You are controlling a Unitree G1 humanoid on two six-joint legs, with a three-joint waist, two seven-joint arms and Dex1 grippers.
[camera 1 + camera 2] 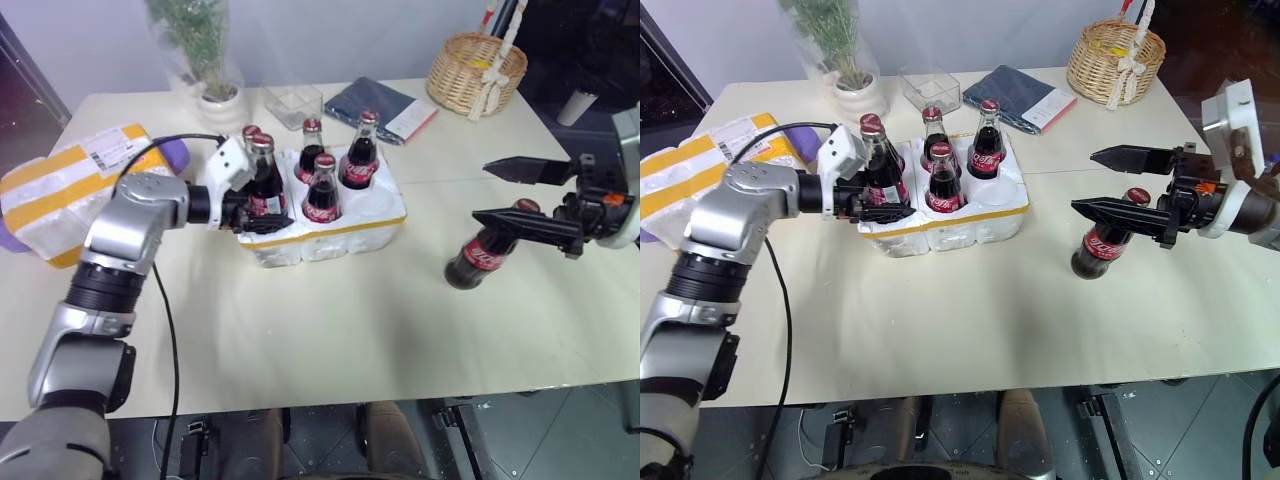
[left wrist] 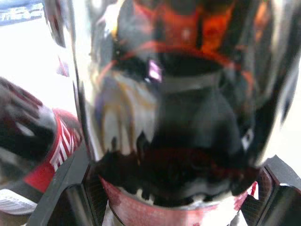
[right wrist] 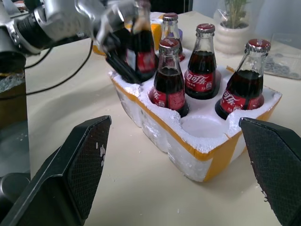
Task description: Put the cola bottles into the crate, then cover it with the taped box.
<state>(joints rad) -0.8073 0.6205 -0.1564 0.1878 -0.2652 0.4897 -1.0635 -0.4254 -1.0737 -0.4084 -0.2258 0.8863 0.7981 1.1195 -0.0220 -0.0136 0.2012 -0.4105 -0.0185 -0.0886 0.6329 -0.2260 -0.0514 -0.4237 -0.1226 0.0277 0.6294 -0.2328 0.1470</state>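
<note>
White styrofoam forms the crate (image 1: 330,235), a low six-well tray with a yellow tape band, standing mid-worktop (image 1: 330,340). Five cola bottles show in or over the crate: four stand in wells, and a fifth (image 1: 264,180) is at the crate's left front corner, clamped by the left pincer (image 1: 262,215), whose black fingers close on its lower body. One well at the front right corner (image 3: 203,126) is bare. A sixth bottle (image 1: 484,250) stands on the worktop, well apart to the crate's right, just below the right pincer (image 1: 522,195), whose two fingers are spread wide with nothing between them. The taped box (image 1: 75,185), white with wide yellow bands and a shipping label on top, lies at the worktop's left edge, behind the left arm. Behind the crate are a clear plastic tub (image 1: 293,103), a potted plant (image 1: 205,60), a dark folded cloth (image 1: 375,105) and a wicker basket (image 1: 477,72). The left arm reaches in from the left with its wrist about level, a black cable looping over it; the right arm comes in from the right, pincer pointing leftward.
</note>
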